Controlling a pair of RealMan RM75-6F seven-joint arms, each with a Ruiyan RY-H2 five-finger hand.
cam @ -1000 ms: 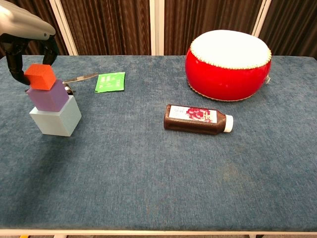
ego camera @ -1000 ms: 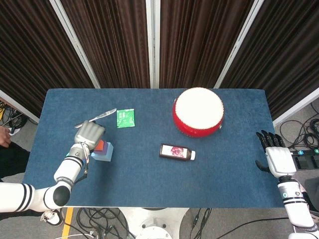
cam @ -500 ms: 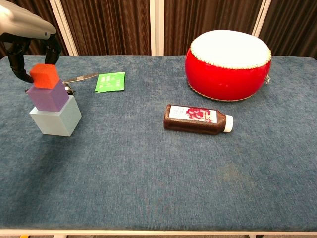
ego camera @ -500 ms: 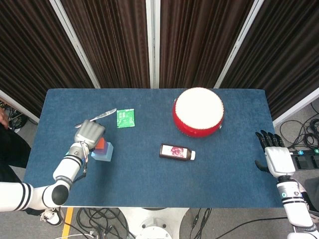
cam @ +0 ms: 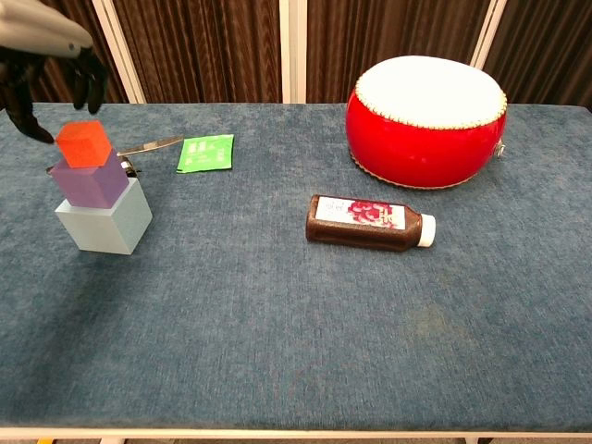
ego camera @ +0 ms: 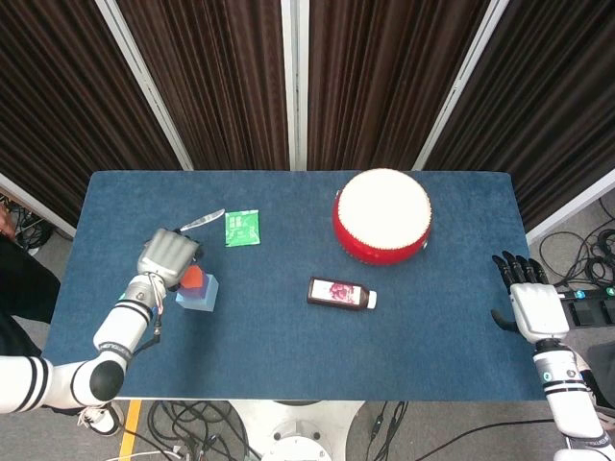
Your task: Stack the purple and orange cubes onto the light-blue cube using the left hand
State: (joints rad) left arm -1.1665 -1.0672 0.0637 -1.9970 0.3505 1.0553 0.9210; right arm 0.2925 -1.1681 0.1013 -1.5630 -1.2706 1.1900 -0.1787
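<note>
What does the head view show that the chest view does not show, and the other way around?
Only the head view shows the right hand, open beside the table's right edge, and the left forearm leading to its hand.

Only the chest view shows the stack from the side: the orange cube on the purple cube, which sits on the light-blue cube, and the left hand open above it, clear of the orange cube.

Both show the red drum, the bottle, the green packet and the blue table.

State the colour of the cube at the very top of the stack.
Orange. The top cube shows best in the chest view, resting on the purple one.
</note>
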